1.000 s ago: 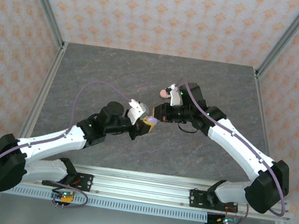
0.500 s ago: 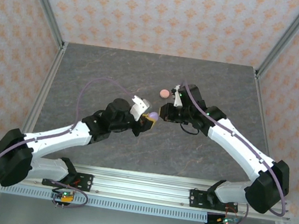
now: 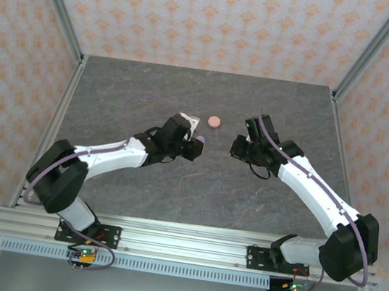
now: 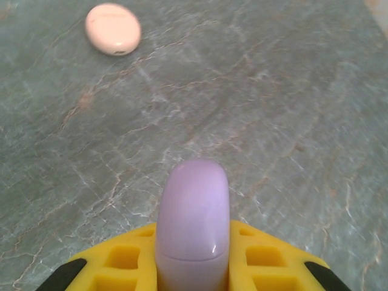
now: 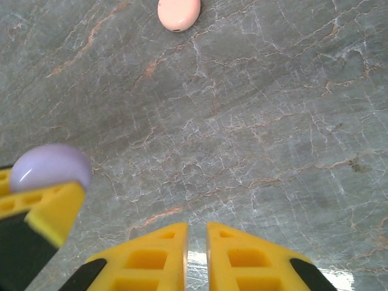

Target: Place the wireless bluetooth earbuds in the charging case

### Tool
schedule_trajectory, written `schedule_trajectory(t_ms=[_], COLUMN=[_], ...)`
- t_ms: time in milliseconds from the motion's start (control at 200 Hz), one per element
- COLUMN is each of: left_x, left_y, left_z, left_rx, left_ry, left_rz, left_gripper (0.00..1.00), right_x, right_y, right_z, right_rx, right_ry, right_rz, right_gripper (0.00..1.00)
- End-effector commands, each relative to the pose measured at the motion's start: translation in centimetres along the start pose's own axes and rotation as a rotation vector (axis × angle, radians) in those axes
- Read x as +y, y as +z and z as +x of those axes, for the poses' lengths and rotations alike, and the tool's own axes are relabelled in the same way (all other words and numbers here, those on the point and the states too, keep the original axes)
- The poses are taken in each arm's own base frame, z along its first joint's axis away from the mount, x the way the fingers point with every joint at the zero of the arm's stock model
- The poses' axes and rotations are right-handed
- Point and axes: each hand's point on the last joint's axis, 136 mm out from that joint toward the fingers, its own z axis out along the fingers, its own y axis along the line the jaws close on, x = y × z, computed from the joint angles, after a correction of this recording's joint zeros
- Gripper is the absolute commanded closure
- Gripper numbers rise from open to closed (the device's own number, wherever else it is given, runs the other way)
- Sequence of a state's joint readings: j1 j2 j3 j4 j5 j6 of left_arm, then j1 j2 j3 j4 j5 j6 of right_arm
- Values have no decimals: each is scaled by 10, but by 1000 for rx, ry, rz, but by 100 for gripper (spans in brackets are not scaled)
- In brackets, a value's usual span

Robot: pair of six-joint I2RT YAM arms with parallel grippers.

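Note:
A closed lilac charging case (image 4: pixel 193 224) stands on edge between the yellow fingers of my left gripper (image 4: pixel 193 242), which is shut on it. From above, the lilac case (image 3: pixel 200 140) sits at the tip of the left gripper (image 3: pixel 194 145) near the table's middle. A closed pale pink case (image 3: pixel 215 122) lies on the table just beyond it. My right gripper (image 5: pixel 197 233) hovers over bare stone with only a slit between its jaws and nothing in them; the lilac case (image 5: pixel 50 168) is to its left. The earbuds are out of view.
The grey marbled table (image 3: pixel 294 116) has a metal frame and patterned walls around it. The right gripper (image 3: pixel 238 146) hangs a short way right of the left one. Bare stone lies on every side of the pink case (image 4: pixel 113 28).
The two grippers, nearly touching a second ago, have drawn apart. The right gripper backed off to the right, and the left gripper carried the lilac case a little toward the back.

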State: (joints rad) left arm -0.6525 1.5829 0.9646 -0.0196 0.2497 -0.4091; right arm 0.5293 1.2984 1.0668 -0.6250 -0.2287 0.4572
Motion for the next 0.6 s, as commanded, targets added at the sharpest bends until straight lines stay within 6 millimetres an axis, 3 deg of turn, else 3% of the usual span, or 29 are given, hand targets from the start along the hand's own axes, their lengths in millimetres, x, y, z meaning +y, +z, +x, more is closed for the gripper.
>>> schedule_trajectory(t_ms=[0, 345, 491, 511, 596], left_x=[6, 1, -3, 1, 3], left_y=[15, 63, 70, 78, 83], left_z=[7, 18, 16, 25, 29], left_rx=[80, 212, 226, 249, 270], left_ry=[-99, -202, -225, -231, -238], left_rz=[-24, 22, 43, 32, 32], left_gripper=[93, 94, 94, 94, 93], right_x=[-9, -10, -11, -11, -12], right_y=[-4, 1, 3, 3, 4], right_z=[1, 5, 6, 6, 7], right_rx=[-13, 2, 8, 9, 12], right_ry=[12, 13, 15, 15, 15], right_rz=[30, 31, 36, 35, 39], right_gripper=[84, 84, 84, 84, 84])
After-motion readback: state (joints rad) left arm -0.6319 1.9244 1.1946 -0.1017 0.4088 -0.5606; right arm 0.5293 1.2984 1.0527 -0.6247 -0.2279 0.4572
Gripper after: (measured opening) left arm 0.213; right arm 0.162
